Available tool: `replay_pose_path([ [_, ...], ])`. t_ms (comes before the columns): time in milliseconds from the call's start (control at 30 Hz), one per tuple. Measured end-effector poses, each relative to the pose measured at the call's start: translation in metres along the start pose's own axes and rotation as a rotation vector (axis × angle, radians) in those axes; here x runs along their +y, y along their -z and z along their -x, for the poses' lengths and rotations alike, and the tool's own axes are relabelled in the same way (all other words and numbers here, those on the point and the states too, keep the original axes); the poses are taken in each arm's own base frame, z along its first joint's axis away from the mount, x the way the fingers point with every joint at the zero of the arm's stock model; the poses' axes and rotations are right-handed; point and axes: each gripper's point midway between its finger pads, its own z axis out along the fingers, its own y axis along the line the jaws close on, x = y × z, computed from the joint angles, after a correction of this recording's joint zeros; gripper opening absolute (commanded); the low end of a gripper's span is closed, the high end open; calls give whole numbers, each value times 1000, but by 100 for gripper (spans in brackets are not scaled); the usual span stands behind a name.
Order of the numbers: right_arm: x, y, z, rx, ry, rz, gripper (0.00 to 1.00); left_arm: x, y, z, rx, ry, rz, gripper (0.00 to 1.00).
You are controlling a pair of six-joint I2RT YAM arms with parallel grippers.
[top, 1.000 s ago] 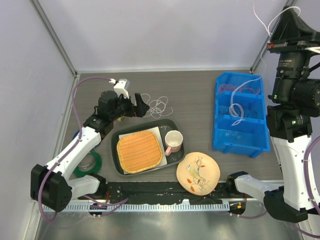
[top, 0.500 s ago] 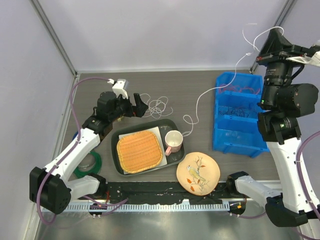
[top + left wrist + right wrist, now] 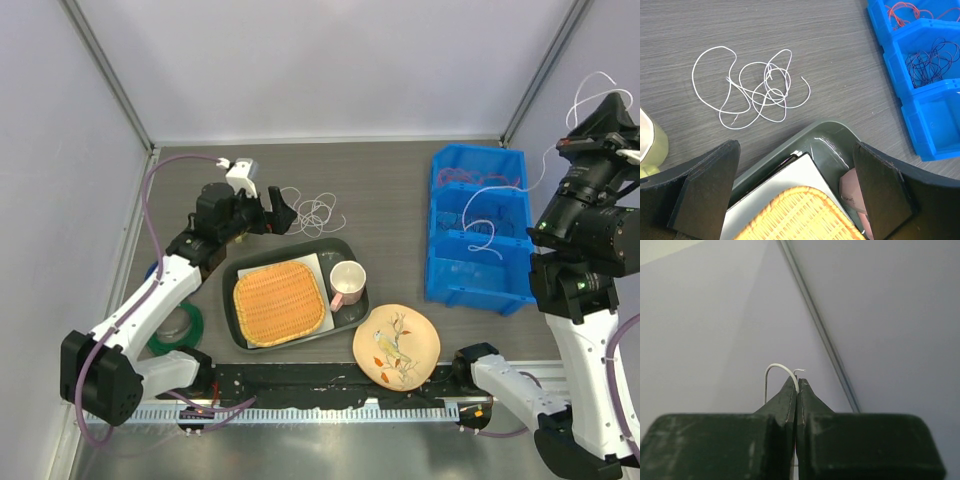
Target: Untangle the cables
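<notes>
**Top view.** The right arm is standing raised by the tabletop's right edge, the right end effector (image 3: 603, 112) clenching on a white wire (image 3: 481, 232). Half a second back that wire was trailing left across the tabletop toward the mug (image 3: 347, 280). Now its tail is hanging back over the blue bin (image 3: 445, 288) at the right edge. My reading is that one strand is coming free and heading for the bin, so the sorting is advancing but not finishing. The left end effector (image 3: 285, 215) is staying put, spread wide and holding nothing. It is sitting beside a white tangle (image 3: 316, 212) lying toward the far edge, left of centre.

**Left wrist view.** The left end effector (image 3: 795, 150) is hovering released over the tray (image 3: 826, 134) rim. The white tangle (image 3: 760, 91) is lying beyond it, loops crossing. Red wires (image 3: 905, 9) are sitting in the far compartment of the blue bin (image 3: 920, 145), dark wires (image 3: 931, 62) in the middle one.

**Right wrist view.** The right end effector (image 3: 796, 385) is pinching the white wire (image 3: 781, 368) at its very tips, with only blank wall behind.

**Hard to make out.**
- Which compartment the hanging tail is over, and whether it is touching anything there.
- How many strands are making up the tangle.
- The bin is running off the left wrist picture's right side.
- The held wire's lower length is falling outside the right wrist view.
</notes>
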Motion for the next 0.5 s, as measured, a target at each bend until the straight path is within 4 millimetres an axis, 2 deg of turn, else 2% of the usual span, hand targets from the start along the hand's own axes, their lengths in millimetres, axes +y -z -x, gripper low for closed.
replay_pose_path([
  [133, -15, 1, 6, -8, 27, -74, 1, 0, -1, -1, 3, 0, 1, 100],
  [300, -24, 3, -4, 17, 77, -116, 1, 0, -1, -1, 4, 1, 1, 100],
  [400, -36, 13, -21, 39, 98, -141, 1, 0, -1, -2, 5, 0, 0, 100],
  [500, -56, 30, -49, 68, 123, -180, 1, -1, -1, -2, 6, -1, -2, 100],
])
